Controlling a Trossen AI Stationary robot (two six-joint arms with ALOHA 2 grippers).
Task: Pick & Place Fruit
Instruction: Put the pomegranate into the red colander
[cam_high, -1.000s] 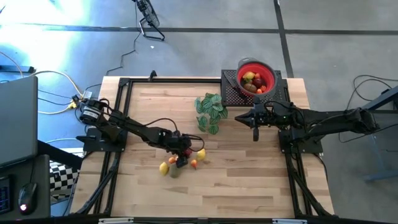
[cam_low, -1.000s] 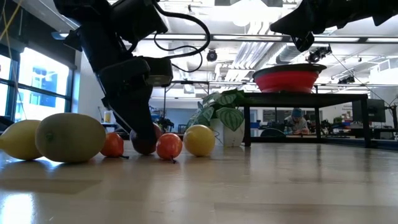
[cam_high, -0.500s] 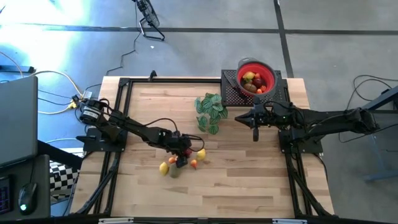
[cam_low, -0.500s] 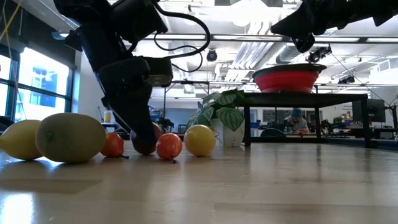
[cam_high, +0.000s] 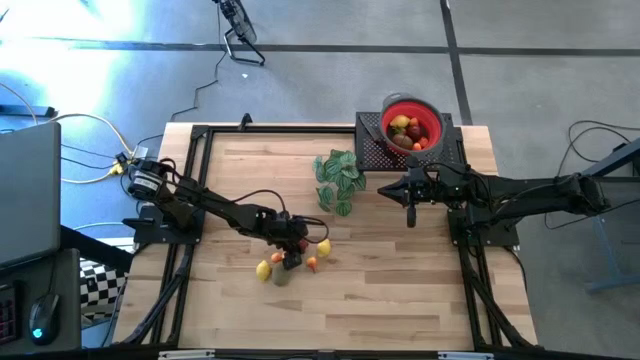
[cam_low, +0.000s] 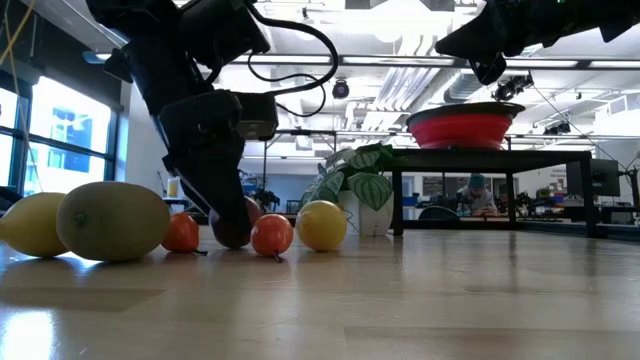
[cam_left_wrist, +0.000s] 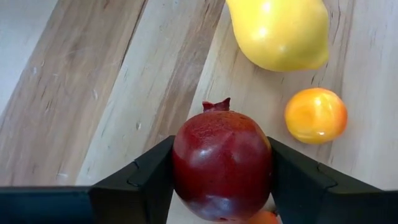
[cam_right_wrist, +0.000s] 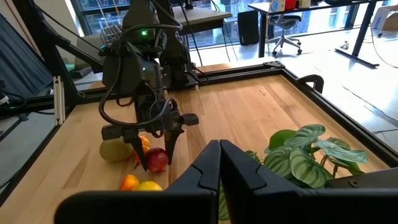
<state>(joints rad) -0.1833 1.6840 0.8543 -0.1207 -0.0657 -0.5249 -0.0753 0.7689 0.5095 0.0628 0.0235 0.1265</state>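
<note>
Pomegranate (cam_left_wrist: 222, 165), dark red, sits on the wooden table (cam_high: 400, 280) directly between the left gripper (cam_left_wrist: 221, 180) fingers, which press both its sides, crown pointing away from the wrist. The red bowl (cam_high: 428, 118) lies well apart toward the far right corner, nearer the shut, waiting right gripper (cam_high: 411, 212).

A green leafy plant in a white pot stands on the wooden table (cam_high: 400, 280) just above the frame's centre. In the upper right, a red bowl with a grey rim (cam_high: 428, 118) sits on a dark stand (cam_high: 372, 150). At the left edge are a grey laptop (cam_high: 25, 190) and, at lower left, what looks like a mouse (cam_high: 38, 333). Cables (cam_high: 215, 80) trail over the floor at upper left.
</note>
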